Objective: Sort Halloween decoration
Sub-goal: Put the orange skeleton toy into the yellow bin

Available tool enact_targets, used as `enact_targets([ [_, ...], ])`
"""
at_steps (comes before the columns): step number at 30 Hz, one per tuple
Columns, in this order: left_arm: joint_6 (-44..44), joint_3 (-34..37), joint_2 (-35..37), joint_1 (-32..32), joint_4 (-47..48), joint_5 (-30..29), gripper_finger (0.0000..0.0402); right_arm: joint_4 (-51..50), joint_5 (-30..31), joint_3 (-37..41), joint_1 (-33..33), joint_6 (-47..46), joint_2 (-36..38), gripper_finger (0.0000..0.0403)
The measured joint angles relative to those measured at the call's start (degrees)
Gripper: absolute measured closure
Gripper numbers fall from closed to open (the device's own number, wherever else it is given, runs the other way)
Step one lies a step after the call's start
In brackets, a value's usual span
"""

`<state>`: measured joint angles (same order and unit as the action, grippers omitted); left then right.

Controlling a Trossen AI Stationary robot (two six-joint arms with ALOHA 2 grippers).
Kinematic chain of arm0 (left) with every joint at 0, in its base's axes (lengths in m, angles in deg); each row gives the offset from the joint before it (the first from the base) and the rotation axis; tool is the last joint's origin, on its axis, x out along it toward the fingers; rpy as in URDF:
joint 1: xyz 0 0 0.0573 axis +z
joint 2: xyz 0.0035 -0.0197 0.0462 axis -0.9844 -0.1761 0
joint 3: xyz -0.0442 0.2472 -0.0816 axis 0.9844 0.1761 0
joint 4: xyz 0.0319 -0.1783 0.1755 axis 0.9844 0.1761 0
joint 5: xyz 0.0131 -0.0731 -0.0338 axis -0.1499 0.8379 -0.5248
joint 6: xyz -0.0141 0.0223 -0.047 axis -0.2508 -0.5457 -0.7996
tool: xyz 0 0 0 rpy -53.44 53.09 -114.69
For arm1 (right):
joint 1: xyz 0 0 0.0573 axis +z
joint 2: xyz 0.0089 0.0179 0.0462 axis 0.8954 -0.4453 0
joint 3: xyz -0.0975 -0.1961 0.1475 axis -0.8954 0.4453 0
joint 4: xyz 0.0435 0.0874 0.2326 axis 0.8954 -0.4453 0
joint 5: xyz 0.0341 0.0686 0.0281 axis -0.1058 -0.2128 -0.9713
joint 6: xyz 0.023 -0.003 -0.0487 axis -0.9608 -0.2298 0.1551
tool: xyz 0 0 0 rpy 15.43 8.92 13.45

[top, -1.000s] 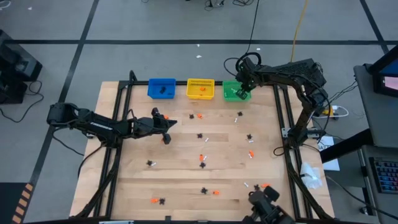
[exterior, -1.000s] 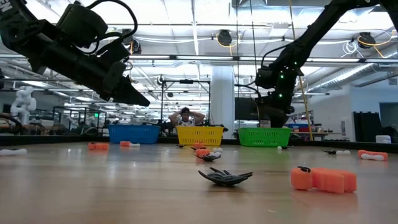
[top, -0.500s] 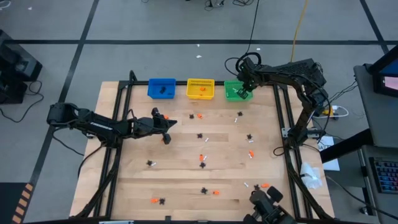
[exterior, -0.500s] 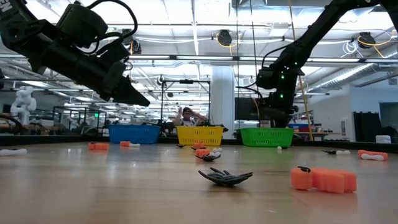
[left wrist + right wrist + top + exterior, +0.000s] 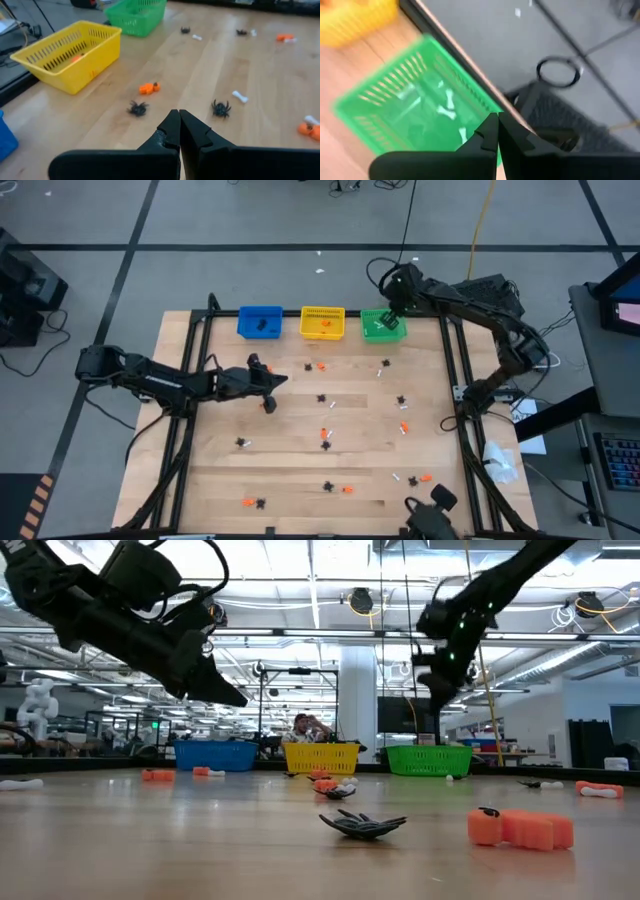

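The Halloween decoration is many tiny trinkets strewn over the wooden table (image 5: 300, 470): black spiders (image 5: 220, 107), orange pieces (image 5: 149, 88) and white bones (image 5: 240, 96). My left gripper (image 5: 270, 385) hovers shut and empty above the table's left middle, short of a spider (image 5: 137, 107). My right gripper (image 5: 393, 310) hangs shut and empty over the green bin (image 5: 380, 326) at the far edge. White bones (image 5: 449, 107) lie in that bin. In the low view a spider (image 5: 362, 824) and an orange piece (image 5: 520, 828) lie on the near boards.
Along the far edge stand a blue bin (image 5: 260, 321) with a black piece, a yellow bin (image 5: 322, 323) with an orange piece, and the green one. Black rails run along the table's left and right sides. A person (image 5: 305, 728) sits in the room beyond.
My right gripper has risen from the green bin's mouth and drawn slightly toward the table's far edge, tipping as it went, still shut.
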<state>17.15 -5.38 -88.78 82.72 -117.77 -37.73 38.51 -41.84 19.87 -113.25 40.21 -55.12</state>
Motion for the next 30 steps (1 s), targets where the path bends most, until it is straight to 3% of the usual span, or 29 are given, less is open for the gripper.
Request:
enact_targets([
  [8,0.02,-5.31,0.00,-0.01,12.90,4.85,0.0402,18.64,-8.90,11.08,7.22,-0.08,8.24,0.0403],
  [18,2.08,-7.97,0.00,0.01,22.52,10.42,0.0402,41.83,-9.15,24.77,16.48,-4.96,11.83,0.0403],
  [21,1.96,-7.97,0.00,-0.01,24.58,12.91,0.0402,44.76,-9.14,26.41,18.71,-5.98,11.79,0.0403],
  [30,1.95,-7.97,0.00,-1.88,27.25,12.57,0.0402,48.11,-9.09,26.37,24.03,-10.70,11.34,0.0401],
])
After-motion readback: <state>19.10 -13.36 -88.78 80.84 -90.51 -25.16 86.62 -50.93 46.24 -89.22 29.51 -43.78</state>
